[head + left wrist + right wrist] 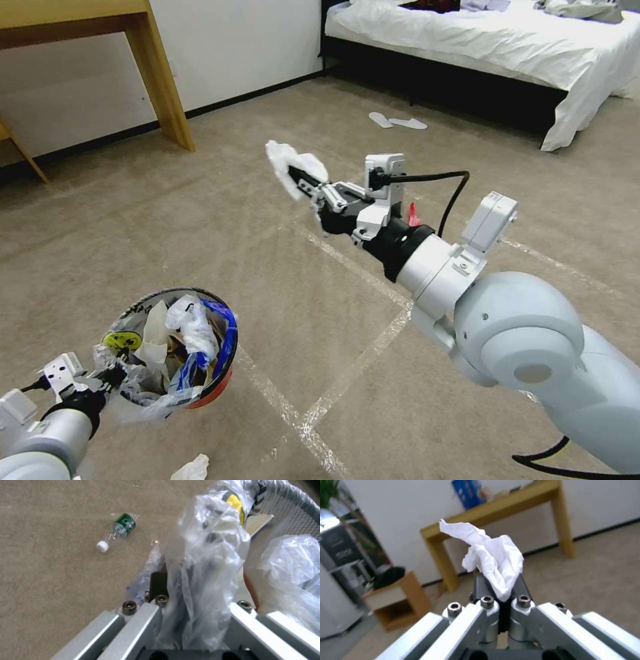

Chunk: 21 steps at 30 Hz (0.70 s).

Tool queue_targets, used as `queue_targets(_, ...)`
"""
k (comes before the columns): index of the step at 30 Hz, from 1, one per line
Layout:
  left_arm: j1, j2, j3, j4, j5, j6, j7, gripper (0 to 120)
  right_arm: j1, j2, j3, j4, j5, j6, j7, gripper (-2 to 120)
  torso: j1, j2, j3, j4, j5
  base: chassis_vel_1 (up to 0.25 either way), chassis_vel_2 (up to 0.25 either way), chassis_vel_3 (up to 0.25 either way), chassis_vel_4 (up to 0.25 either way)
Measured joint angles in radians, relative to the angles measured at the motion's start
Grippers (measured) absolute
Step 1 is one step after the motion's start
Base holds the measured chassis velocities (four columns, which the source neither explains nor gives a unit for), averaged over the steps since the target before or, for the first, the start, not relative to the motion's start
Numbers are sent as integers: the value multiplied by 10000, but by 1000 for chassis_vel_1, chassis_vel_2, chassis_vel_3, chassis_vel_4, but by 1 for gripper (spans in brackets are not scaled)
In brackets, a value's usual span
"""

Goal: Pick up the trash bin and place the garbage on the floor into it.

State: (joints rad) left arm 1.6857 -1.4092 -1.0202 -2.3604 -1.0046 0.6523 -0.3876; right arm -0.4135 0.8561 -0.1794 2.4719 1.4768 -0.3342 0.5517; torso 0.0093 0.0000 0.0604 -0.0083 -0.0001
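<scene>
Left gripper (110,377): clenched on rim and bag of trash bin (217,373), held above carpet floor (280,280). Right gripper (303,187): raised well apart from bin, grasping crumpled white tissue (287,163). Plastic bottle (118,531): lay on floor.

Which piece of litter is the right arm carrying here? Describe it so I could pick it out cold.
On the carpet in front of the bed, the right claw is raised above the floor. Pinched in it is a crumpled white tissue, held in the air, unlike the tissue on the floor near the trash bin.
</scene>
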Motion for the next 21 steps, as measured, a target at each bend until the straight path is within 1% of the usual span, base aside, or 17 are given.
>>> queue_targets(4,7,-13,0,-26,17,5,0,1,394,20,-403,99,318,-206,244,0,0,0,0,0,0,0,0,0,0)
queue_targets(6,-10,-41,5,-57,41,13,0,1,1235,302,-1254,54,823,-571,862,0,0,0,0,0,-1,0,0,0,0)
queue_targets(7,-10,-41,5,-57,41,13,0,1,1235,302,-1254,54,823,-571,862,0,0,0,0,0,-1,0,0,0,0)
queue_targets(10,2,-92,0,-83,58,17,-3,1,1964,950,-2219,-323,1333,-995,1720,0,0,0,1,2,-2,0,0,0,0)
queue_targets(13,22,-105,-18,-99,60,17,-2,1,2082,1098,-2456,-467,1361,-1085,1840,0,0,0,1,1,-2,0,0,0,0)
queue_targets(16,10,-108,-87,-113,62,17,-12,1,2475,1809,-3355,-1138,1429,-1385,2264,0,0,-1,2,2,-2,0,0,0,0)
queue_targets(17,10,-108,-87,-113,62,17,-12,1,2475,1809,-3355,-1138,1429,-1385,2264,0,0,-1,2,2,-2,0,0,0,0)
queue_targets(19,-8,-99,-111,-112,54,18,-17,1,2614,2208,-3760,-1353,1587,-1566,2513,0,0,0,2,1,-2,0,0,0,0)
queue_targets(21,-15,-89,-124,-109,50,18,-19,1,2655,2336,-3917,-1415,1627,-1618,2593,0,0,0,2,1,-2,0,0,0,0)
